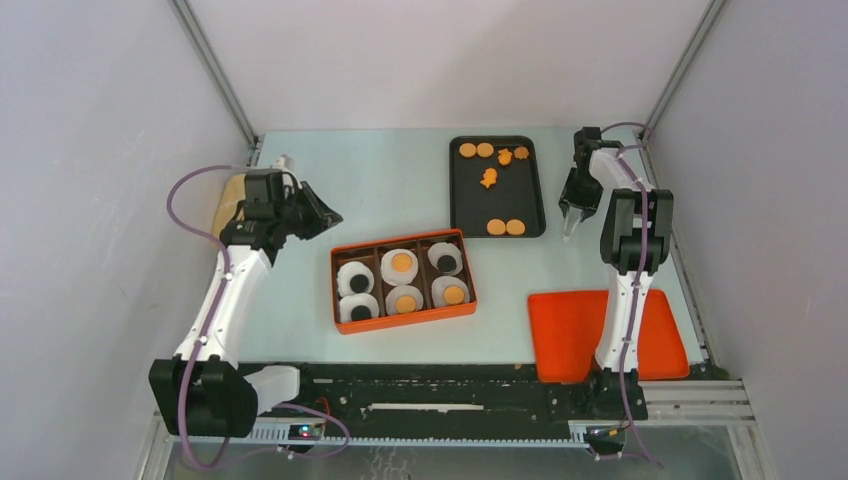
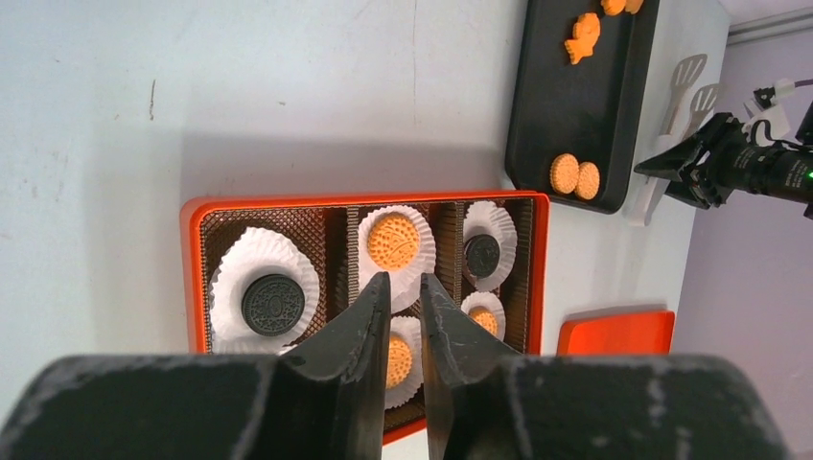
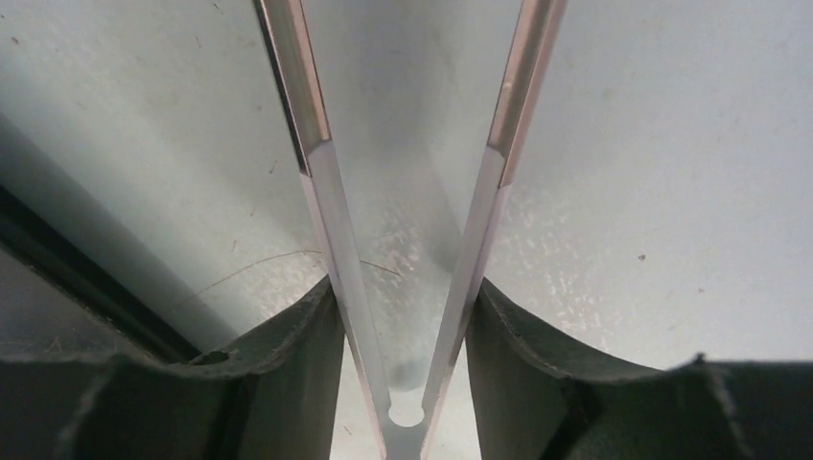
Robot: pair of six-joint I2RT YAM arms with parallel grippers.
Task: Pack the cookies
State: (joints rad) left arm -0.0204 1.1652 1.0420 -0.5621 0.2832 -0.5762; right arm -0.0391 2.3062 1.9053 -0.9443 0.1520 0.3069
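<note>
An orange box (image 1: 402, 319) holds six white liner cups. Three carry black cookies (image 1: 357, 284) and three carry orange cookies (image 1: 401, 263). Several more orange cookies (image 1: 505, 227) lie on the black tray (image 1: 530, 190), some round and a few irregular. My left gripper (image 1: 322, 213) hovers left of and behind the box, with its jaws nearly together and nothing between them (image 2: 405, 280). My right gripper (image 1: 580, 195), just right of the tray, is shut on white tongs (image 3: 321, 192), whose tips (image 1: 571, 226) point to the back.
An orange lid (image 1: 570, 330) lies at the front right, beside the right arm's base. A tan object (image 1: 228, 200) sits at the left edge behind the left arm. Grey enclosure walls stand on both sides and at the back.
</note>
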